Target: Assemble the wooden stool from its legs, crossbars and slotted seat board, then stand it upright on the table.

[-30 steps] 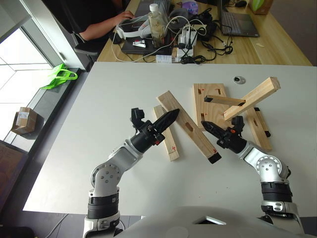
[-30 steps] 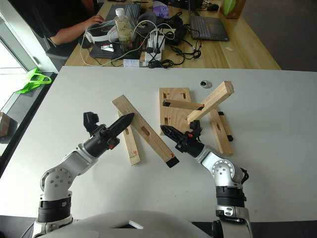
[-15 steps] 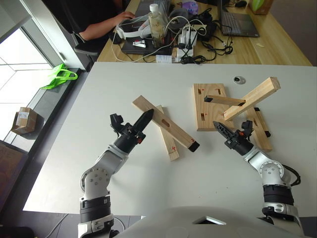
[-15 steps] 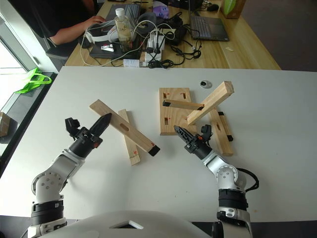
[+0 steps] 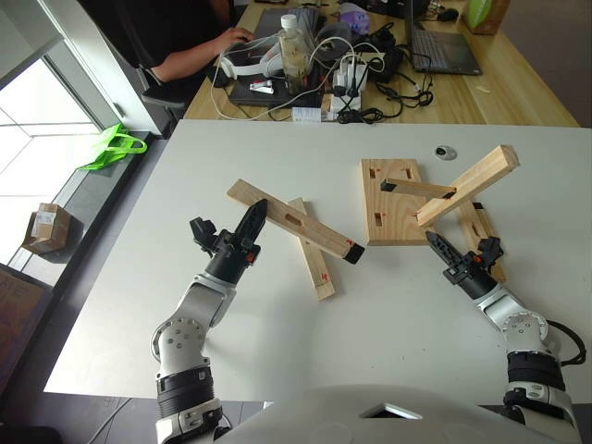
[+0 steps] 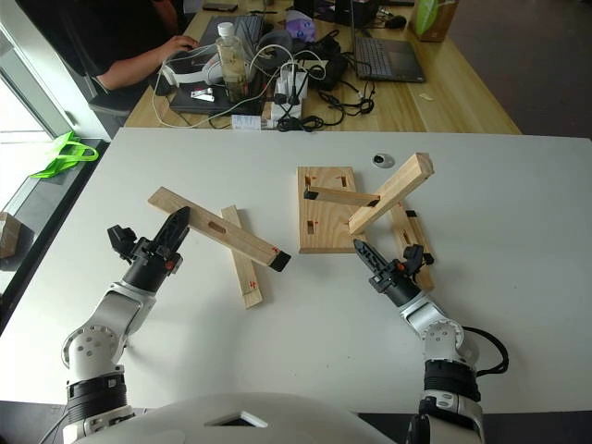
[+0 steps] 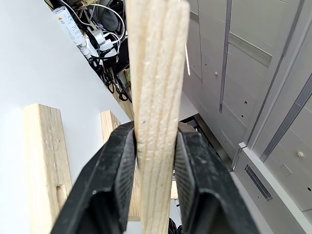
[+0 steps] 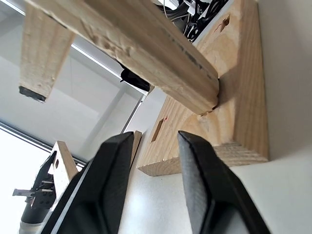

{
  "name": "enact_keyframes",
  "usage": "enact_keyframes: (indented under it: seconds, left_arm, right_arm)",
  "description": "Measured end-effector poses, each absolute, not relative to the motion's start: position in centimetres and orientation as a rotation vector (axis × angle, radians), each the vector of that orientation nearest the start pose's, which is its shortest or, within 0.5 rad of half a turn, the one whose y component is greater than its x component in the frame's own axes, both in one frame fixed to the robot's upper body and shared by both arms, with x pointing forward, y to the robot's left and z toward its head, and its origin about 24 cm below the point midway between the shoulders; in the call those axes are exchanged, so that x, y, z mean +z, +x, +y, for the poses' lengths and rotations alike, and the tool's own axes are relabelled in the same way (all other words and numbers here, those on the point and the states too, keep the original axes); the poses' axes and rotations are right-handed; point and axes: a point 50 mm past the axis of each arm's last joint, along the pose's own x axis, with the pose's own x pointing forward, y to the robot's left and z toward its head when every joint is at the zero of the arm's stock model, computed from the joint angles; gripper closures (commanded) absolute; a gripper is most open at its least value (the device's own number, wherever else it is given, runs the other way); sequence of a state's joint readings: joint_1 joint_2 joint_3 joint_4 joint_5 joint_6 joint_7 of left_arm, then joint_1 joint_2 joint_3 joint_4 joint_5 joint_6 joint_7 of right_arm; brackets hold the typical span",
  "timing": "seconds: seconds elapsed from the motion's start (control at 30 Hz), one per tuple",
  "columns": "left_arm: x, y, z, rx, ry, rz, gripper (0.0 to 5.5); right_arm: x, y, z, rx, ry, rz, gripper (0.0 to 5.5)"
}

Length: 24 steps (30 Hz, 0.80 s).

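Probably stiff and light, the leg (image 5: 301, 225), clamped endwise in the left gripper (image 5: 253, 218), wants a mid-length hold; right gripper (image 5: 439, 247) gapes.

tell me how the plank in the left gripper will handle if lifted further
Probably stiff: the plank is thick wood. Held near one end by the left gripper, it may pivot and droop. It is held up above a shorter plank.

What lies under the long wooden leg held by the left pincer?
A shorter wooden piece crosses beneath the leg, flat on the table. The crossing stretch is covered, but the leg is held up above it.
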State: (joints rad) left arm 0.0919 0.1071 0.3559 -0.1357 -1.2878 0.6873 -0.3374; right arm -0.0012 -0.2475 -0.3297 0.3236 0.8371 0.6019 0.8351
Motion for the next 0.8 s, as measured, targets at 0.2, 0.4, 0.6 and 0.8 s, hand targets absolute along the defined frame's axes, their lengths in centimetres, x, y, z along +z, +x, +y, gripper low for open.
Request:
enact_keyframes:
  seconds: [0.2, 0.4, 0.6, 0.8]
  left_arm:
    - [5.3, 21.7, 19.3, -0.418, -1.2, 0.129, 4.21]
    - [5.2, 21.9, 19.7, -0.383, -1.204, 0.12, 4.21]
    - [5.2, 22.3, 20.2, -0.353, -1.224, 0.1, 4.21]
    - [6.0, 23.0, 21.0, -0.314, -1.21, 0.044, 4.21]
  right_arm:
    - [-1.4, 21.6, -22.8, 0.496, 0.964, 0.299, 4.49]
    - [-1.5, 21.7, -23.4, 0.479, 0.953, 0.274, 4.49]
    - [-1.1, 22.9, -24.9, 0.324, 0.884, 0.212, 4.49]
    - [-0.3, 25.0, -25.2, 0.102, 0.719, 0.163, 4.49]
